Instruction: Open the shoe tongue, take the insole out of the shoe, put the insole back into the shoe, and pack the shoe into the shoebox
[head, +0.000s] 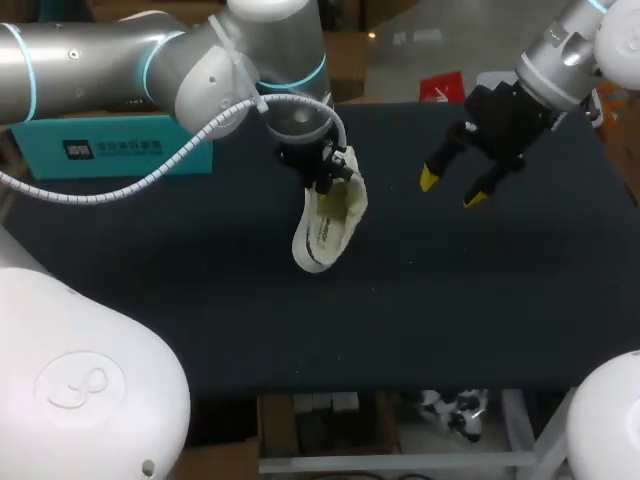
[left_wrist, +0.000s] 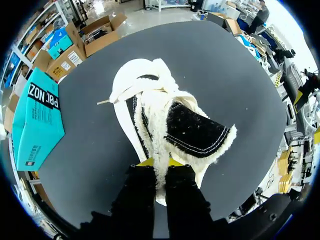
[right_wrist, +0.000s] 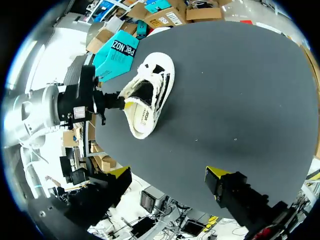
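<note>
Fleece-lined and soft, the white shoe (head: 325, 225) looks light and floppy, so you should favour its firmer sole edge or heel over the plush lining. It hangs above the table well apart from the teal shoebox (head: 110, 150), with your left gripper (left_wrist: 159, 162) pinched tight on its fleecy rim. Farther from the shoebox, your right gripper (head: 451, 188) hangs spread wide and empty; lettering marks the shoebox and the shoe's insole, left unread
</note>
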